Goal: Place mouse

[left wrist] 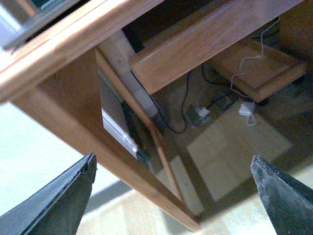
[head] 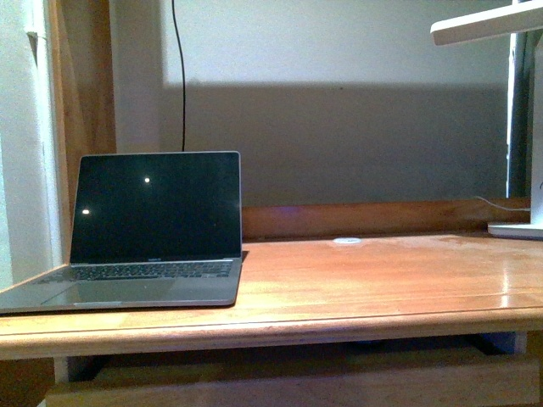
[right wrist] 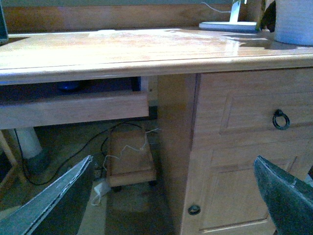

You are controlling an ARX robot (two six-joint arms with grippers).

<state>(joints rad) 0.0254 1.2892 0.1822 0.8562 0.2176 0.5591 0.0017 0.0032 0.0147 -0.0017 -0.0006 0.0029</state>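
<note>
While the laptop (head: 153,229) sits open on the desk (head: 382,280), both arms low before it, jaws released wide.

We see a honey-brown desk (head: 382,280), a silver-grey laptop (head: 153,229) (its screen black), a white disc (head: 347,241) and a white lamp (head: 488,24).

Obs: left pincer (left wrist: 172,157), 2 dark grey matte plastic wedge-shaped fingers (left wrist: 63,200), tapering to blunt tips. Obs: right pincer (right wrist: 173,158), 2 matching fingers (right wrist: 281,196), pale scuffed edges.

Left tool (left wrist: 172,157) and right tool (right wrist: 173,158) gape, empty.
</note>
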